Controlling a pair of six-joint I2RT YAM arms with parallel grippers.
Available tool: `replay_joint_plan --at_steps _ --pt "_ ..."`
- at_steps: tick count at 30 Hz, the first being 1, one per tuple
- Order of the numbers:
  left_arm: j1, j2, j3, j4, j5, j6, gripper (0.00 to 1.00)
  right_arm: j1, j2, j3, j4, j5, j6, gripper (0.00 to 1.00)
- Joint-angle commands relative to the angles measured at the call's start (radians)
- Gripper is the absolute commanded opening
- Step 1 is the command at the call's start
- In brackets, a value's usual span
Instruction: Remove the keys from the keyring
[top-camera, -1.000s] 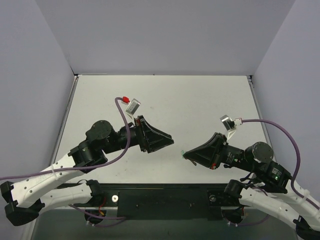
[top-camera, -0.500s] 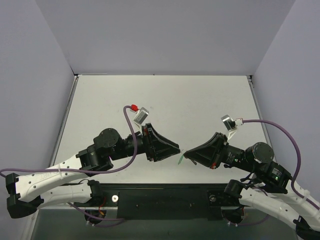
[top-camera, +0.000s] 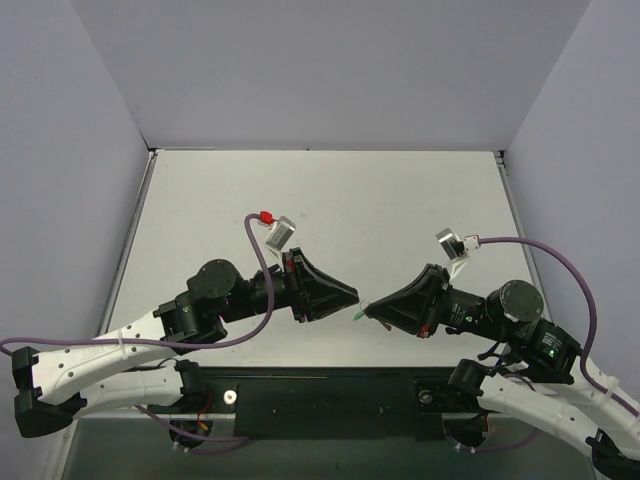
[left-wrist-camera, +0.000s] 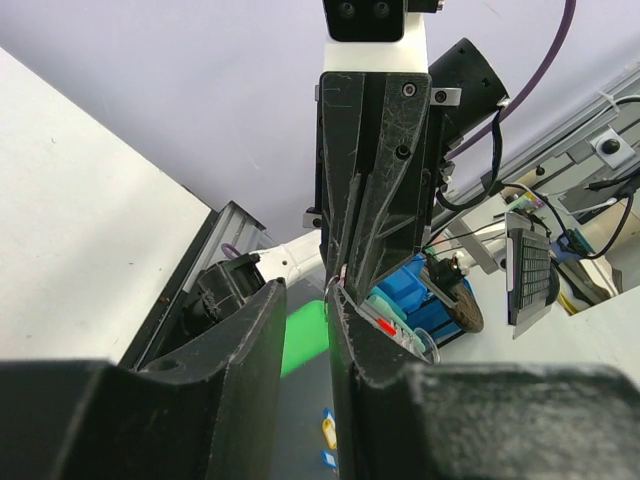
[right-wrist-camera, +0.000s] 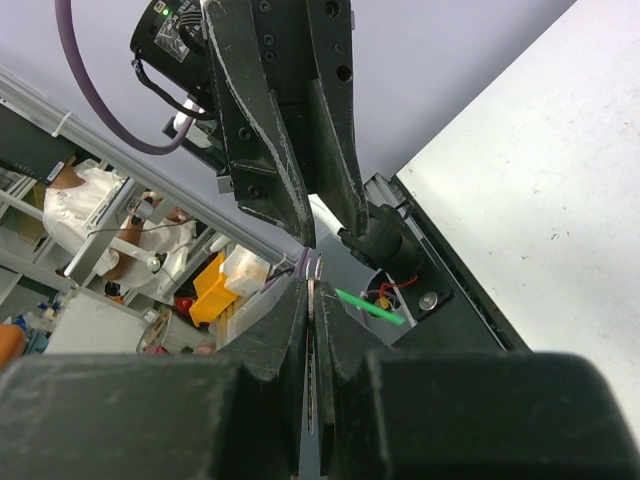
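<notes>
Having closed in, left gripper (top-camera: 354, 298) narrows, jaws still apart, by green keyring (top-camera: 358, 314); right gripper (top-camera: 370, 309) pinches key (right-wrist-camera: 313, 292).

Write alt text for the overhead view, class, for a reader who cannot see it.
The left gripper and right gripper meet almost tip to tip above the near part of a white table, with a small green tag at the right one's tip. Pale walls enclose the table.
</notes>
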Motion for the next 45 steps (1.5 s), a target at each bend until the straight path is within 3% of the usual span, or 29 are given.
replay_joint_plan --at_steps 1,16,25,45 --pt "-0.003 -0.005 0.001 0.050 0.009 0.015 0.32 0.008 0.013 0.018 0.068 -0.011 -0.010 0.00" --pt "-0.004 -0.006 -0.042 0.117 0.040 -0.008 0.32 0.009 0.006 -0.002 0.066 -0.005 -0.004 0.00" --pt "-0.006 -0.046 -0.048 0.110 0.005 -0.001 0.38 0.008 0.007 -0.008 0.065 0.009 -0.007 0.00" --pt "-0.021 -0.006 -0.039 0.143 0.049 -0.005 0.36 0.009 0.016 -0.002 0.080 0.000 0.004 0.00"
